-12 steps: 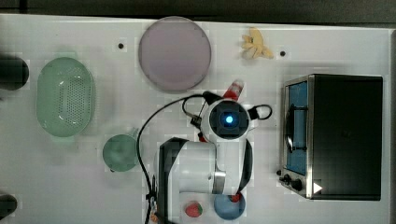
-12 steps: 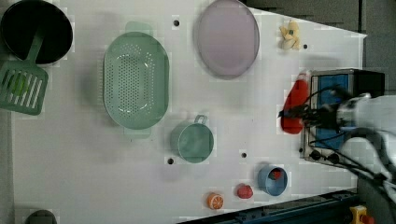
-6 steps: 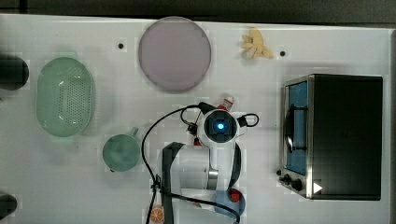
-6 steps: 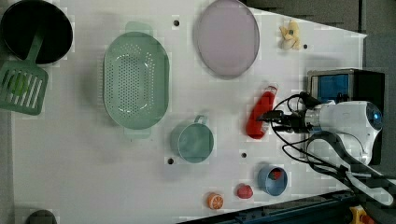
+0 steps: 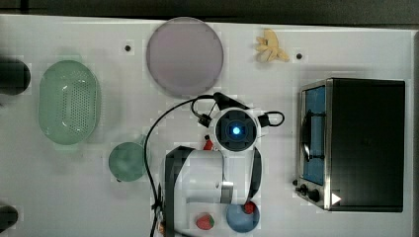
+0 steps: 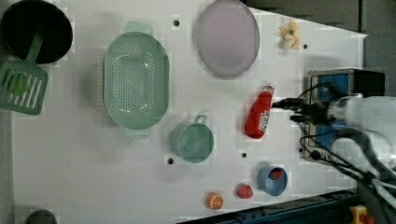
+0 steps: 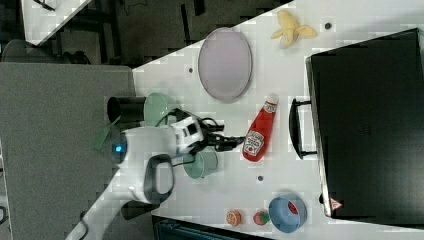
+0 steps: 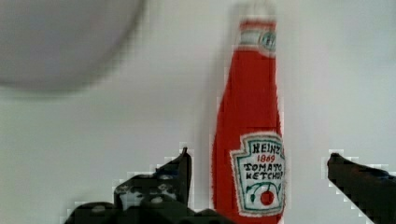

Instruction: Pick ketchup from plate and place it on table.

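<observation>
The ketchup (image 6: 259, 114) lies flat on the white table (image 6: 93, 177), its white tip pointing towards the banana and clear of the plate. The right view also has the ketchup (image 7: 257, 131) and the bare mauve plate (image 7: 225, 64). In the wrist view my gripper (image 8: 259, 156) is open, with one dark finger on each side of the ketchup (image 8: 252, 116) and a gap at both. From the side, the gripper (image 7: 234, 142) hangs a little above the bottle. In the top view my arm hides all but a red sliver of the ketchup (image 5: 208, 144).
A black toaster oven (image 5: 360, 143) stands at the top view's right. A green colander (image 5: 69, 108), a green cup (image 5: 127, 161), a blue bowl (image 5: 242, 217), a strawberry (image 5: 205, 221) and a banana (image 5: 271, 48) lie around. Bare table stretches between the plate and the oven.
The arm carried the ketchup from beside the oven a short way to the left in the left view. The gripper has opened and the bottle now rests on the table.
</observation>
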`<action>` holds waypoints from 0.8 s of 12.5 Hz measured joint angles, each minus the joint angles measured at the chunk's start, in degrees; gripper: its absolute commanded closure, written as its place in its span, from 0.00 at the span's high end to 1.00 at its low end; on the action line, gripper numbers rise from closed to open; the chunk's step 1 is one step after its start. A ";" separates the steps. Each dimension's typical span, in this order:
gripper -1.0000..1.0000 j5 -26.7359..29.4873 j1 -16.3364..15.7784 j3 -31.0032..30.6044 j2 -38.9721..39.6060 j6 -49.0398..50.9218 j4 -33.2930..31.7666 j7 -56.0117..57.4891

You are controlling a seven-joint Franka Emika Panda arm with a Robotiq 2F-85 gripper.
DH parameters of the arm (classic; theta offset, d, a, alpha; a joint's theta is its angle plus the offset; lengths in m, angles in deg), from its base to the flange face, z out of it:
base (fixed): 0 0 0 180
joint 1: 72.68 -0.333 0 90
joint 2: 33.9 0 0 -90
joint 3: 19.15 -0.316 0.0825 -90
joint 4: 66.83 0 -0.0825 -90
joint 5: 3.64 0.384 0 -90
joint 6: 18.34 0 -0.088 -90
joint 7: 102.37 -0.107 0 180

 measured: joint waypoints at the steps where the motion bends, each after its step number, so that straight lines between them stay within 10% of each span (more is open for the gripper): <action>1: 1.00 0.19 -0.01 -0.01 -2.73 4.31 2.01 -1.78; 10: 1.00 -0.12 -0.42 -0.30 -10.31 35.12 28.26 -11.83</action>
